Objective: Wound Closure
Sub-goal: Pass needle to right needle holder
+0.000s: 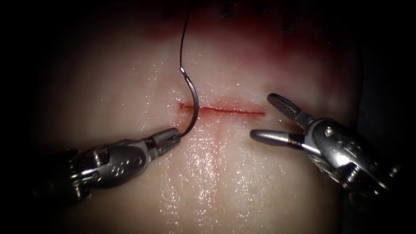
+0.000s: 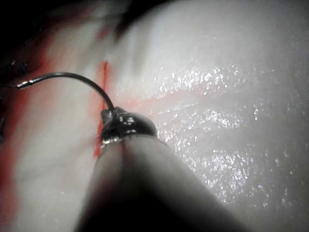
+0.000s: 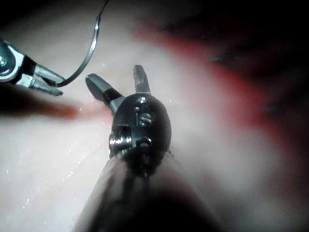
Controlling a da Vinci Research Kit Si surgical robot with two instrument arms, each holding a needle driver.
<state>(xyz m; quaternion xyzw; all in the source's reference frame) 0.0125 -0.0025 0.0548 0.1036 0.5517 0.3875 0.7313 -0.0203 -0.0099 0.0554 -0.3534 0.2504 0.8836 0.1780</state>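
The cut (image 1: 234, 111) is a thin red line running across the pale tissue (image 1: 216, 173). My left tool (image 1: 173, 136) sits just below the cut's left end, shut on the curved needle (image 1: 196, 102) near its pointed end. The needle arcs up over the left end of the cut, and I see no part of it in the tissue. Thread (image 1: 185, 34) leaves its rear end and runs upward. My right tool (image 1: 262, 116) is open and holds nothing, at the cut's right end. The left wrist view shows the needle (image 2: 82, 79) rising from the jaws beside the cut (image 2: 102, 72). The right wrist view shows the open right tool (image 3: 118, 77) and the left tool (image 3: 53, 84) holding the needle (image 3: 84, 60).
Red fluid (image 1: 268, 39) stains the far edge of the tissue, above the cut. The tissue below the cut is wet and shiny. Darkness lies to the left, right and top of the tissue.
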